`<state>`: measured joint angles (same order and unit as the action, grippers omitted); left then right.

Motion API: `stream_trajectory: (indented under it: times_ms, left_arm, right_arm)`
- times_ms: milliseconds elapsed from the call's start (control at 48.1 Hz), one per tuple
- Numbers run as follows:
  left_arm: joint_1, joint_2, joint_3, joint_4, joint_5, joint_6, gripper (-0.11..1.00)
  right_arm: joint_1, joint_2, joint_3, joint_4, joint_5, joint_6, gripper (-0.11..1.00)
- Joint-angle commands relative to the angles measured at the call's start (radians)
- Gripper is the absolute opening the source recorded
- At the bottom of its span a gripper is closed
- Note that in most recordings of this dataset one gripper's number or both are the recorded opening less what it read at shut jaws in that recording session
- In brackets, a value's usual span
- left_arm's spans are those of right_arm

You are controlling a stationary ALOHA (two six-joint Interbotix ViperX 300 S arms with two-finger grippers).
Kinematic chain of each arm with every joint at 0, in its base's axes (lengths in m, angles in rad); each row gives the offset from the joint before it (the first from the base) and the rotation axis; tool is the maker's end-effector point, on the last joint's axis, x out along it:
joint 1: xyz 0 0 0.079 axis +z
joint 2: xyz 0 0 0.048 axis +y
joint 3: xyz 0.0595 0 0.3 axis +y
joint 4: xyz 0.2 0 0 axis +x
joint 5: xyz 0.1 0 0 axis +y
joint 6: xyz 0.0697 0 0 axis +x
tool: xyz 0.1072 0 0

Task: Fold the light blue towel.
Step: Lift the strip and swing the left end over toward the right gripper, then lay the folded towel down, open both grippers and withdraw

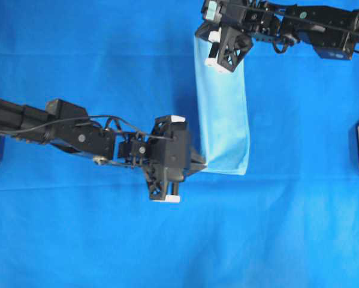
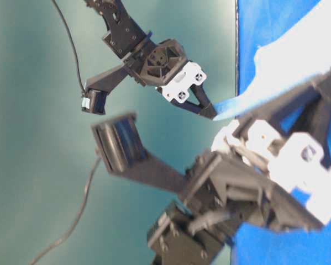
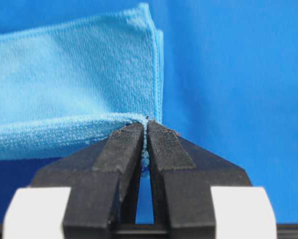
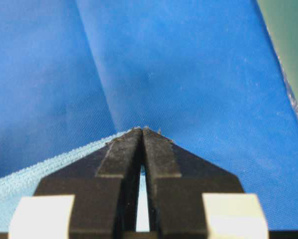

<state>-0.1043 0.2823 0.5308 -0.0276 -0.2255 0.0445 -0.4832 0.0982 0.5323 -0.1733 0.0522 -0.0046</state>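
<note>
Lengthwise, light blue towel (image 1: 224, 114) (doubled, narrow)

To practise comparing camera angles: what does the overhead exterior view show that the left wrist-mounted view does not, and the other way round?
Only the overhead view shows both arms and the whole light blue towel as a long folded strip, with the right tool at its far end and the left tool at its near corner.

Only the left wrist view shows that corner pinched between the shut fingers, plus the towel's stacked layers and stitched hem.

Both show the towel and the royal-blue tablecloth under it.
</note>
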Motion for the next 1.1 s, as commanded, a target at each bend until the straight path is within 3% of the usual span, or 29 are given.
stream_trajectory:
  times_ms: [0, 499, 582, 686, 749, 832, 1082]
  left_arm:
    - [-0.031, -0.038, 0.003, 0.000, -0.009, -0.002, 0.02]
    - [-0.012, -0.044, 0.008, 0.000, 0.000, 0.002, 0.03]
    - [-0.009, -0.051, 0.012, 0.000, 0.011, 0.005, 0.14]
    - [-0.005, -0.077, 0.023, 0.000, 0.040, 0.012, 0.39]
    - [0.002, -0.103, 0.034, 0.002, 0.071, 0.014, 0.54]
    - [0.009, -0.140, 0.048, 0.002, 0.101, 0.014, 0.65]
    - [0.034, -0.276, 0.112, 0.002, 0.210, 0.017, 0.64]
  right_arm:
    - [-0.008, -0.015, -0.025, 0.000, -0.015, 0.002, 0.01]
    - [-0.002, 0.005, -0.014, 0.005, -0.040, 0.014, 0.02]
    - [-0.002, 0.005, -0.014, 0.005, -0.051, 0.014, 0.18]
    - [-0.002, 0.005, -0.014, 0.006, -0.060, 0.014, 0.50]
    - [-0.002, 0.003, -0.014, 0.006, -0.058, 0.014, 0.62]
    - [-0.002, 0.002, -0.014, 0.006, -0.058, 0.014, 0.59]
    - [-0.002, -0.100, 0.012, 0.006, -0.023, 0.014, 0.58]
